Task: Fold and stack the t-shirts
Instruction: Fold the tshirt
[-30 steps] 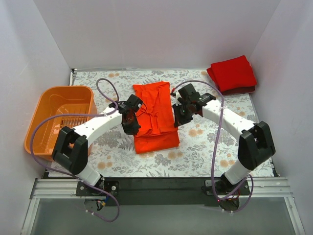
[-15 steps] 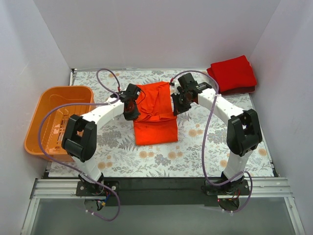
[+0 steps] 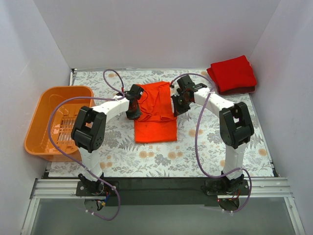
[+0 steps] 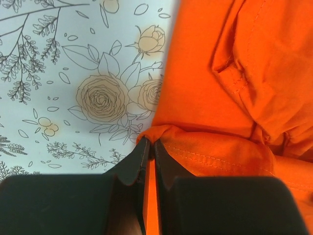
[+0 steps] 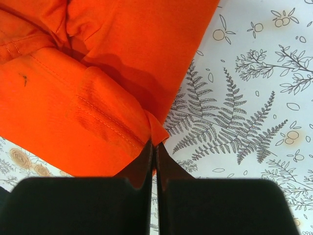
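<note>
Starting at the near edge of the overhead view, the floral-patterned table [image 3: 205,147] is seen, with an orange plastic basket [image 3: 66,90] set at its left side. Near the middle of the table the orange-red t-shirt [image 3: 155,128] is laid, partly folded into a long strip running from near to far, its near end flat and its far half rumpled. Both arms are bent inward toward that far half. The left gripper [image 3: 135,108] is placed at the shirt's left edge and the right gripper [image 3: 176,105] at its right edge, so that the garment lies between the two.

In the left wrist view, the left gripper [image 4: 150,146] is shown closed, a thin fold of the orange-red t-shirt [image 4: 230,63] being pinched between its fingertips; the rest of the cloth extends to the right of the tips and beyond them. In the right wrist view, the right gripper [image 5: 153,147] is likewise shown closed on a hemmed corner of the orange-red t-shirt [image 5: 98,68], which is spread to the left of the tips and beyond them, with bare table to the right.

At the far right corner the deeper red t-shirt [image 3: 234,73] is seen folded, well apart from both grippers.
</note>
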Available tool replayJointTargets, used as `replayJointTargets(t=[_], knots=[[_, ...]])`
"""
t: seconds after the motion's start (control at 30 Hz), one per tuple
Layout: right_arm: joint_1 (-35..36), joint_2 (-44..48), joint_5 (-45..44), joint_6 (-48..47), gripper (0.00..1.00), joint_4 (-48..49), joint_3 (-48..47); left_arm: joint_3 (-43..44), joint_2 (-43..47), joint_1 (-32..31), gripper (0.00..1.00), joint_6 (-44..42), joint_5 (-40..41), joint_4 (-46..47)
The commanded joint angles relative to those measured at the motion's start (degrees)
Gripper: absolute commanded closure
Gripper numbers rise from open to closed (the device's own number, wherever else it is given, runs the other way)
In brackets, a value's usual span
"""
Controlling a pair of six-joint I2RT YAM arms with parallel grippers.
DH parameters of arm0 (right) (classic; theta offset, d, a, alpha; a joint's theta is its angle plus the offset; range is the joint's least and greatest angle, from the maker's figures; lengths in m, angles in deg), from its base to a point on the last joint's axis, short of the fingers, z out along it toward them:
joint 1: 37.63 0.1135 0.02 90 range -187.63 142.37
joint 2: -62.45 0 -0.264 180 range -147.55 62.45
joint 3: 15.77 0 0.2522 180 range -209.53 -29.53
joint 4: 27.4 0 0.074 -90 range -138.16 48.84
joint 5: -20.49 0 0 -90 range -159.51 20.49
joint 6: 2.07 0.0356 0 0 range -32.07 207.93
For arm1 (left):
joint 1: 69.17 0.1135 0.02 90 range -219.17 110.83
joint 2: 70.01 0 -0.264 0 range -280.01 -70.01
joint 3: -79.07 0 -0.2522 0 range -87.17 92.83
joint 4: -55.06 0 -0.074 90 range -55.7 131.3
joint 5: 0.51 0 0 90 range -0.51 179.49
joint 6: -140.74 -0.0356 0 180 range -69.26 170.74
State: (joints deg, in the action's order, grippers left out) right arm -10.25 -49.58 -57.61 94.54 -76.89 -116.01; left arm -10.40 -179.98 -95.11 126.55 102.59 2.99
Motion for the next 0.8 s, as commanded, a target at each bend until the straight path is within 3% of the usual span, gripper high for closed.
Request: replayJointTargets(t=[0.0,0.27,0.77], knots=[[-0.7,0.6,-1.4,-1.3,0.99,1.5,-2.6,2.2,1.9,0.8,1.00,-0.8,4.1,0.9],[-0.7,1.5,-1.1,-0.8,0.99,1.5,-3.3,3.0,4.8,0.8,1.00,-1.4,3.7,1.4],[-1.1,-1.4,-1.7,-0.5,0.99,4.7,-4.2,1.5,2.0,1.0,1.00,0.8,7.7,3.8]])
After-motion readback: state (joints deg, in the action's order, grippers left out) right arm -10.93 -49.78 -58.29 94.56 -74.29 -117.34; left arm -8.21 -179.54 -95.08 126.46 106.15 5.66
